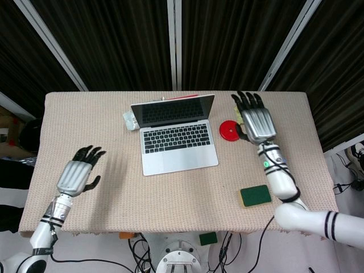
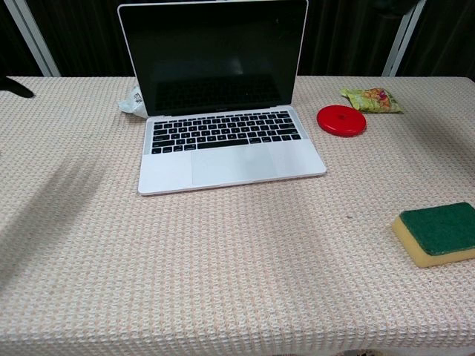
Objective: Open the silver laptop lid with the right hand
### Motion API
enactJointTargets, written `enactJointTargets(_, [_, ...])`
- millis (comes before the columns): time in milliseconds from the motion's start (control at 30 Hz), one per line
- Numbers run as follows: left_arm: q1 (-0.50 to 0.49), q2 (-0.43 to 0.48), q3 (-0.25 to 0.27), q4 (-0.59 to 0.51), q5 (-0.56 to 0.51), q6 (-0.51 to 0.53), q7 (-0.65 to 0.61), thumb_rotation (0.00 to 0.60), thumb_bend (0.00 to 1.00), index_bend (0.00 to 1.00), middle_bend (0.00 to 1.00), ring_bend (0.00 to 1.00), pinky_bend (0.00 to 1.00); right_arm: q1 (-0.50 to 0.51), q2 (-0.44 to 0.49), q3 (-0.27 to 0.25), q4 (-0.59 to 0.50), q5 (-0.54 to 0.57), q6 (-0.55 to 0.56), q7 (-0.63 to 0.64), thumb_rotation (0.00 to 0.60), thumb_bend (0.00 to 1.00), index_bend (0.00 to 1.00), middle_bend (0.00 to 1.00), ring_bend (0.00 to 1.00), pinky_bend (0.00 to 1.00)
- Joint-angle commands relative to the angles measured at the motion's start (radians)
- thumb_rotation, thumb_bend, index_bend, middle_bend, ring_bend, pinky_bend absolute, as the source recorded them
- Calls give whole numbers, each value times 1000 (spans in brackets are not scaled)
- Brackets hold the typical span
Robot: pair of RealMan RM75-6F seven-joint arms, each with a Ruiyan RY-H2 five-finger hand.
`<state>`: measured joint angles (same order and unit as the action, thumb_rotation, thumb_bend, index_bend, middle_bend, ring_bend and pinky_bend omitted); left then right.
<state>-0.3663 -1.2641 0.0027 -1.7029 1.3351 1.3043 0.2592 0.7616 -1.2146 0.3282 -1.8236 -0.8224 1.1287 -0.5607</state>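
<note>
table (image 2: pixel 223 282) carries laptop (image 2: pixel 223 141), red disc (image 2: pixel 341 119), sponge (image 2: pixel 438 233), packets (image 2: pixel 371 99).

matt silver metal laptop (image 2: pixel 223 148), glossy dark screen; rough woven tablecloth (image 2: pixel 223 259); packet (image 2: pixel 133 102) perhaps plastic.

place: lab test booth | evidence: black curtains (image 1: pixel 114 40), cloth-covered table (image 1: pixel 85 125)

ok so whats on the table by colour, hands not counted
silver: 1, the laptop
red: 2, the disc and a thing behind the laptop screen
green: 2, the sponge and the snack packet
white: 1, the crumpled wrapper
total: 6
</note>
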Motion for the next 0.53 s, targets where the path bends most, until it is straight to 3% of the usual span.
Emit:
enactJointTargets(33, [86,50,4,38,-18,94,-63,600,347,140,86,30,92,-227,150,-171,-98,-268,166,187,600,352,0,0,0,0])
enactJointTargets(133, [149,72,15,61,-9,153,-139,600,347,141,86,31,86,-339,165,-252,-47,-426,252,319,600,350,0,0,0,0])
enactJointTargets(300, [239,86,51,64,47,249,-217,600,339,142,86,31,84,-483,132,-340,54,-568,390,454,600,351,0,0,0,0])
enactJointTargets(533, [335,59,90,27,127,363,-174,600,336,143,86,31,83,-606,54,-400,173,-643,476,546,600,351,0,0,0,0])
